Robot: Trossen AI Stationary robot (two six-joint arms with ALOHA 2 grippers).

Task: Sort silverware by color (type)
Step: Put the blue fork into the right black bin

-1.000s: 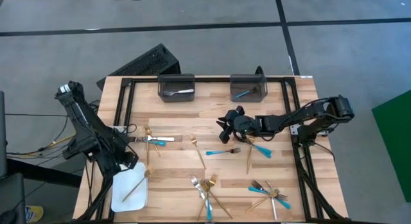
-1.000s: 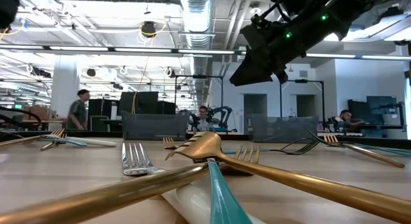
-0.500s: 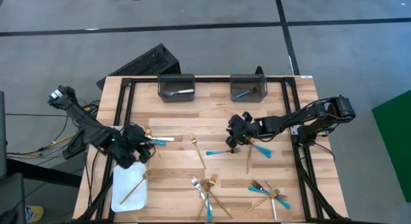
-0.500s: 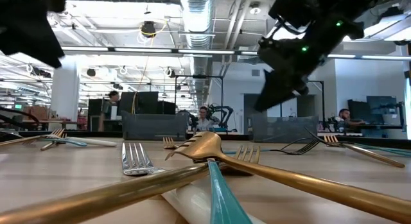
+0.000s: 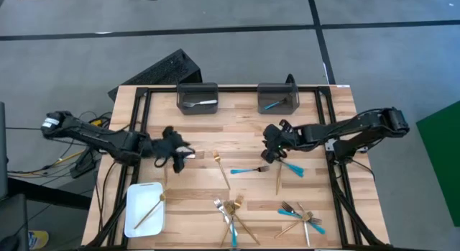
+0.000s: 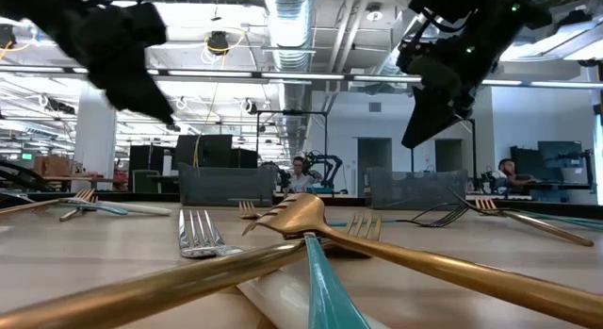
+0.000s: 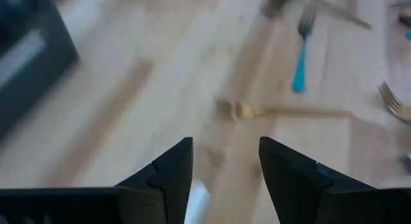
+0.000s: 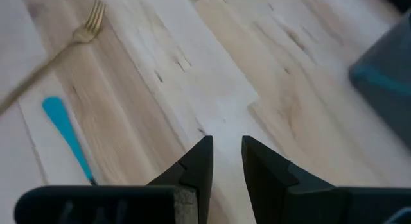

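- The left end effector (image 5: 175, 149) hovers over the table (image 5: 237, 132) by the utensil with a white handle (image 5: 188, 155); its fingers stand apart with nothing between them.
- The right end effector (image 5: 276, 139) hangs above the turquoise fork (image 5: 249, 170); its fingers are slightly apart and hold nothing.
- The silverware is partly sorted: a silver piece (image 5: 199, 103) lies in the left dark bin (image 5: 197, 97), a turquoise one (image 5: 272, 104) in the right dark bin (image 5: 278, 98), a gold fork (image 5: 149, 210) on the white tray (image 5: 144, 208).
- The remainder is scattered, with tangled piles (image 5: 231, 211) near the front edge.
- Risks: the left wrist view is blurred, so the arm probably moves fast; a hasty descent could nudge the slim utensil away or pinch only its edge.
- In the crossed piles, one grasp could drag a neighbour of another colour along.
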